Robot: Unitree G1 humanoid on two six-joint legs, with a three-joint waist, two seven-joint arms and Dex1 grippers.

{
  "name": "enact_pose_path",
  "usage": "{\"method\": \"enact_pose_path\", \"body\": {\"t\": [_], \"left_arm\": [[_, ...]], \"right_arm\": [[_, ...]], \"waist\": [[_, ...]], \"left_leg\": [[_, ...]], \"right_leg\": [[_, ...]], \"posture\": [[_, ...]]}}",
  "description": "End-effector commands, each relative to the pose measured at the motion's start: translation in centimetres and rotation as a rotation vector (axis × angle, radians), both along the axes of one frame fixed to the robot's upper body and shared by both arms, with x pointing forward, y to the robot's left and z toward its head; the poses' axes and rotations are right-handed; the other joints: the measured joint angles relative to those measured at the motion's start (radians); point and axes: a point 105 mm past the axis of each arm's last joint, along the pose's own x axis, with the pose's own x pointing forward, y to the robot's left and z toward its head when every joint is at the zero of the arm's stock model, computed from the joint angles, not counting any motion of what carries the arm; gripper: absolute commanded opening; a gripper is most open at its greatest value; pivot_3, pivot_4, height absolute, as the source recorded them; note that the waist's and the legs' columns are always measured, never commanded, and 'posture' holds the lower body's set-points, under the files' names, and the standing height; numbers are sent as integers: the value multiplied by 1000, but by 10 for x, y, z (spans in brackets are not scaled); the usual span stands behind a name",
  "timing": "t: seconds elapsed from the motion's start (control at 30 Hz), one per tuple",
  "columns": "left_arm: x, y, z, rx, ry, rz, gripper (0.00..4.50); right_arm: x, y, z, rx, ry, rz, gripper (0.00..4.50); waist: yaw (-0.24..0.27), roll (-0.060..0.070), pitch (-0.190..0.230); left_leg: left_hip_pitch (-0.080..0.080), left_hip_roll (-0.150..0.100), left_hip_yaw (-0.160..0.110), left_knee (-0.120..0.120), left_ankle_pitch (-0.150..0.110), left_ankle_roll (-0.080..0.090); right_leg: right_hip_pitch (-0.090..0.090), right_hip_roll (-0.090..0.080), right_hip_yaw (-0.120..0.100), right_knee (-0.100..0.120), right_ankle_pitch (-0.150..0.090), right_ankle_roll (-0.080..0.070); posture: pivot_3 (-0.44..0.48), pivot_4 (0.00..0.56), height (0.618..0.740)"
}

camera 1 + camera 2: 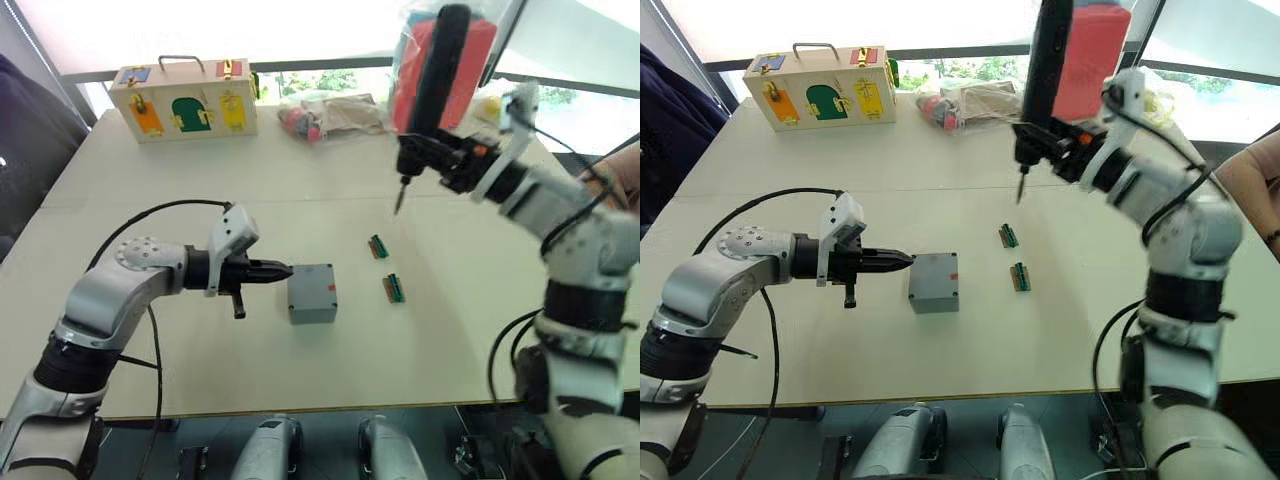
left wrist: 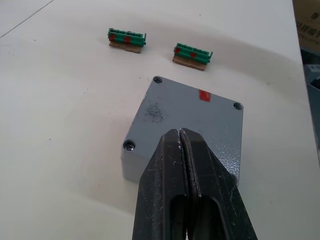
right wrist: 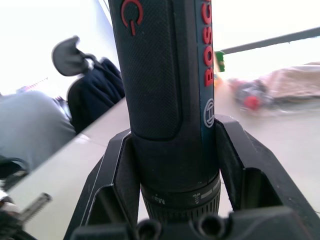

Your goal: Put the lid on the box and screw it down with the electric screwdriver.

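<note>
While my right gripper [image 1: 1065, 140] grips the electric screwdriver [image 1: 1045, 75] upright, well above the box [image 1: 312, 293], my left gripper [image 1: 268, 270], pinched shut and empty, hovers just above the box's edge, its lid [image 2: 192, 107] seated on top. I should steady the box, then lower the bit squarely into a corner screw hole.

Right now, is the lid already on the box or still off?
On. The lid sits flush on the box, its corner screw holes showing, with the left pincer shut at its edge.
</note>
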Motion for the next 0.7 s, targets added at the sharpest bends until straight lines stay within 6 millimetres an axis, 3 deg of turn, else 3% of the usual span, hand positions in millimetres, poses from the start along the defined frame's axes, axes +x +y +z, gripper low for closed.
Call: {"method": "enact_pose_path", "body": {"t": [0.03,0.37,0.7], "left_arm": [[3,-3,7,7,-23,-30,0],[4,-20,-15,89,-27,-84,0],[9,-26,-28,114,-34,-113,0]], "right_arm": [[-27,23,14,-10,-180,13,1712],[-36,57,-22,1,-150,44,1712],[-27,55,-44,-69,-151,-3,1712]], "waist": [[3,0,0],[2,0,0],[3,0,0]], "left_leg": [[0,0,0,0,0,0],[0,0,0,0,0,0],[2,0,0,0,0,0]], "right_leg": [[0,0,0,1,0,0],[0,1,0,1,0,0],[1,1,0,1,0,0]], "posture": [[0,150,740],[0,150,740],[0,150,740]]}}
